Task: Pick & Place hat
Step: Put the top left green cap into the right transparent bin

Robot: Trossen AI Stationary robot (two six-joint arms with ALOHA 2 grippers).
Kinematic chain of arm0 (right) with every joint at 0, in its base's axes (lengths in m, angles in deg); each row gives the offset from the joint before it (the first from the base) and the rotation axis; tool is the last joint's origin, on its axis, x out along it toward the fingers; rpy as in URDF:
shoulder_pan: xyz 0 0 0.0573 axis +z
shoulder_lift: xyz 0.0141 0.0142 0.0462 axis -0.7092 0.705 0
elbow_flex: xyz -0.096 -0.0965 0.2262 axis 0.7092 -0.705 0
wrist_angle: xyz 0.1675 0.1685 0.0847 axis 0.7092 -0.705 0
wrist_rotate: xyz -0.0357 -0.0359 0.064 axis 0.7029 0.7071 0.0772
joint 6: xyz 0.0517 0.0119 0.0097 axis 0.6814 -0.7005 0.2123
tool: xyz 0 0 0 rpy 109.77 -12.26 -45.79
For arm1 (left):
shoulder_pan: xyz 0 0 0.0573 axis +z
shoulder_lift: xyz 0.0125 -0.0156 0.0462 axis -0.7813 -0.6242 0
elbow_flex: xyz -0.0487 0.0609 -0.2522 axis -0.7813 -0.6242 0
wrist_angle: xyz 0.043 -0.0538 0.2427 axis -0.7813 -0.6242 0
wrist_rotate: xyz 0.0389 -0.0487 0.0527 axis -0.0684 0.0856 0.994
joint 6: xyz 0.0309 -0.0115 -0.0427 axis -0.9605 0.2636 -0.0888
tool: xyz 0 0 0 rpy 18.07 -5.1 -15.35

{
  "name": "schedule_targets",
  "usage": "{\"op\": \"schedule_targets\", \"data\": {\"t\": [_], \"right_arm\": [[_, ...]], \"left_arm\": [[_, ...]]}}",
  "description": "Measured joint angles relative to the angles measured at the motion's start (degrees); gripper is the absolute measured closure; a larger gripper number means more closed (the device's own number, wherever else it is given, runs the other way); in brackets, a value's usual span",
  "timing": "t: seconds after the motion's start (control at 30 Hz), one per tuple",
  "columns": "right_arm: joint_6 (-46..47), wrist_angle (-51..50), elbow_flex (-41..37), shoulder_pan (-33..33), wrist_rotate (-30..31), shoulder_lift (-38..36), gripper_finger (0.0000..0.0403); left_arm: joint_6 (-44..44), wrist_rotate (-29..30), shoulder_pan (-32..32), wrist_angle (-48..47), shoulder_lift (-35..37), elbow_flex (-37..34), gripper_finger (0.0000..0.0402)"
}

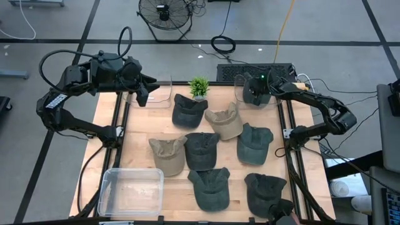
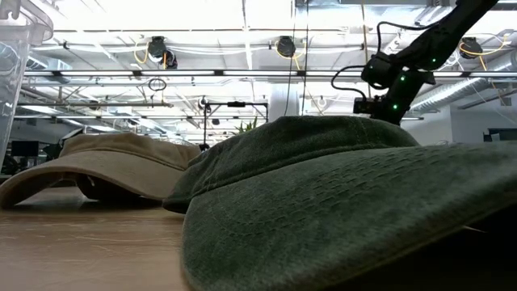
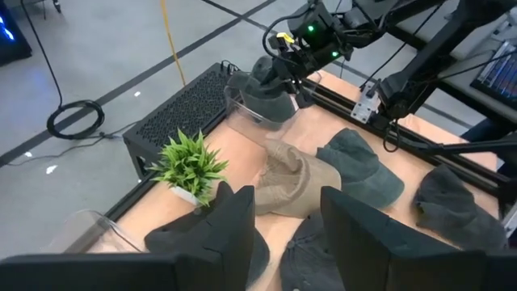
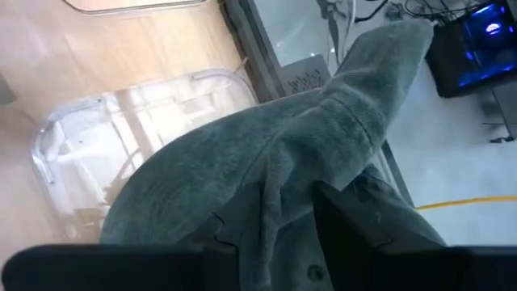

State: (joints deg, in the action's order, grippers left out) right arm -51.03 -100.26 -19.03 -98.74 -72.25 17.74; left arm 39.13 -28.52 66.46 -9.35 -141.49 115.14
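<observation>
Dark green cap (image 4: 266,162), soft and crumpled, hanging bunched with brim pointing away, over a clear bin (image 4: 89,153) at the table's far right corner. Seven more caps lying flat mid-table: five dark green (image 1: 202,150), two tan (image 1: 167,154), brims overlapping in places.

Both arms are matte black, built of boxy jointed links with black cables looping loosely alongside. The left arm (image 1: 75,100) carries a small white label on one link. The right arm (image 1: 312,106) shows green indicator lights near its hand (image 1: 256,94). The fingers (image 3: 230,226) are flat, dark, squared slabs.
</observation>
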Motion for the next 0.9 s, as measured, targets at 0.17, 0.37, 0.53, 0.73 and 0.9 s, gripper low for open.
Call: {"op": "schedule_targets", "data": {"t": [0.17, 0.37, 0.53, 0.73, 0.9], "right_arm": [[-1.23, 0.02, 0.02, 2.04, 2.38, -3.91, 0.029], [-0.1, -3.12, 0.11, 5.1, 2.04, -8.58, 0.0279], [5.0, -7.21, 0.11, 7.66, 2.07, -10.82, 0.0278], [22.45, -3.4, 0.11, 8.92, 11.01, -15.49, 0.0278], [51.04, -2.37, 0.33, 4.48, 2.86, -15.51, 0.0295]], "left_arm": [[1.13, -0.01, -0.69, -0.02, 0.0, 0.02, 0.025], [-0.14, 0.18, -1.06, 0.0, 0.0, 0.02, 0.025], [-2.09, 0.64, -1.06, 0.13, -0.13, 0.02, 0.025], [-2.49, 0.69, -1.02, 0.15, -0.15, 0.02, 0.025], [-2.24, 1.69, -1.02, 0.2, -0.15, 0.02, 0.025]]}}
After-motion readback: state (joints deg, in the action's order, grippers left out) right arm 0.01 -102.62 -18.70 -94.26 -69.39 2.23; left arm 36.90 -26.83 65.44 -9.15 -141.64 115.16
